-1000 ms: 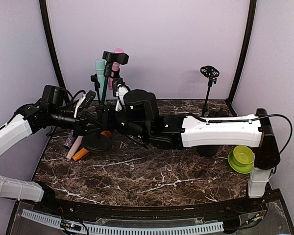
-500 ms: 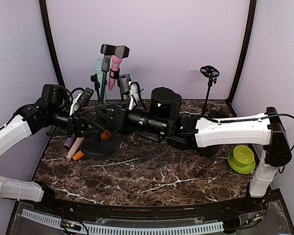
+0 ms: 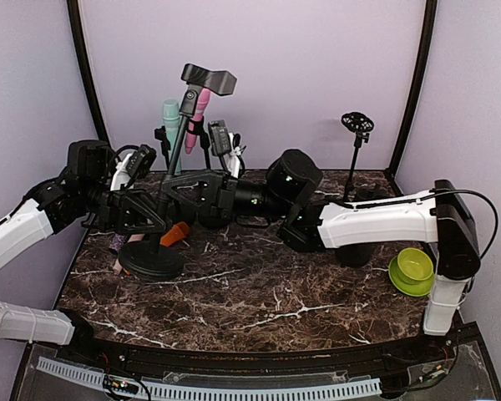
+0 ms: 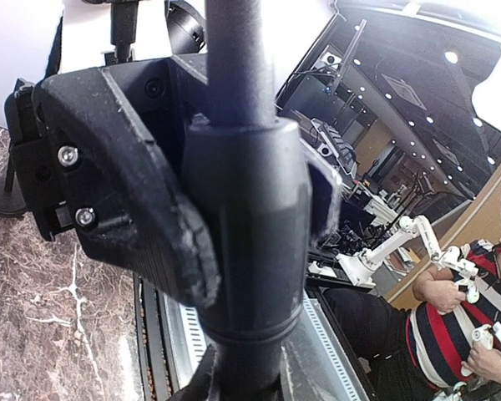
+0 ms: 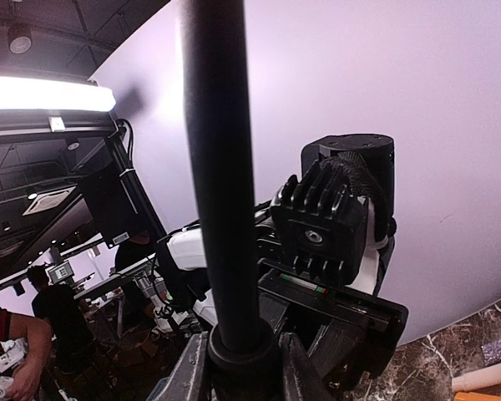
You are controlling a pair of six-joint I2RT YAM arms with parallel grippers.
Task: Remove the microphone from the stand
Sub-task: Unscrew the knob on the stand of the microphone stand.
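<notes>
The microphone (image 3: pixel 197 117) is pink, its stand (image 3: pixel 151 260) black; the table (image 3: pixel 259 294) is dark brown marble veined white; the bowl (image 3: pixel 412 266) is lime green.

high rear overview; both wrist views tight on stand pole (image 5: pixel 221 167)
</notes>
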